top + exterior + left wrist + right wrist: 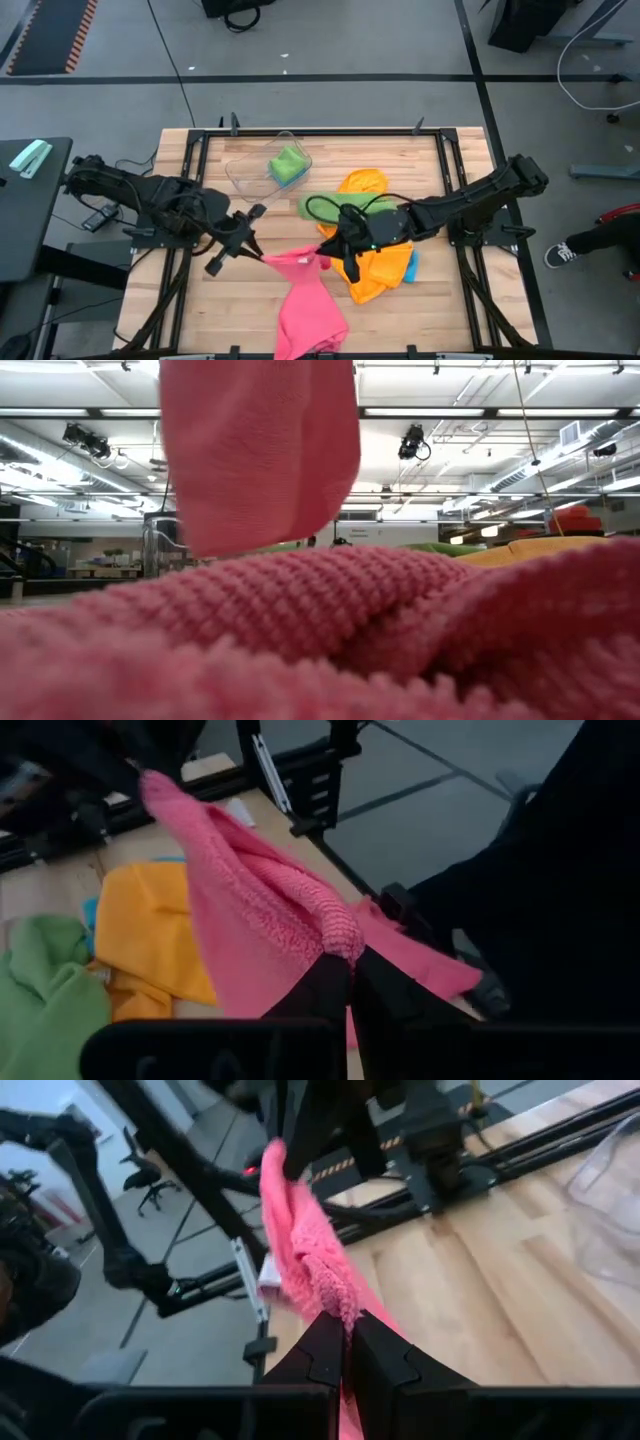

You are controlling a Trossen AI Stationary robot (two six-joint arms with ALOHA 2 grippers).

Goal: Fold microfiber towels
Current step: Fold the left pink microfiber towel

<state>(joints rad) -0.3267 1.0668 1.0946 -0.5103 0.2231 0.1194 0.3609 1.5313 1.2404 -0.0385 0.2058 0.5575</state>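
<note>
Pink towel (pixel 308 300) hangs pinched between our 2 grippers, left (pixel 262 256) and right (pixel 327 252), each clamped on a corner; we should draw it taut before laying it flat.

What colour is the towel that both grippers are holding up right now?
Bright pink microfiber towel; the high view shows it best, stretched between the left gripper and right gripper.

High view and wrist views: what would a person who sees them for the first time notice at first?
Most striking is the pink towel, held up between both arms near the table's front edge: the left gripper is shut on one corner, the right gripper on another. Behind it lie an orange towel and a green towel in a heap. At the back a clear tub holds another green towel.
</note>
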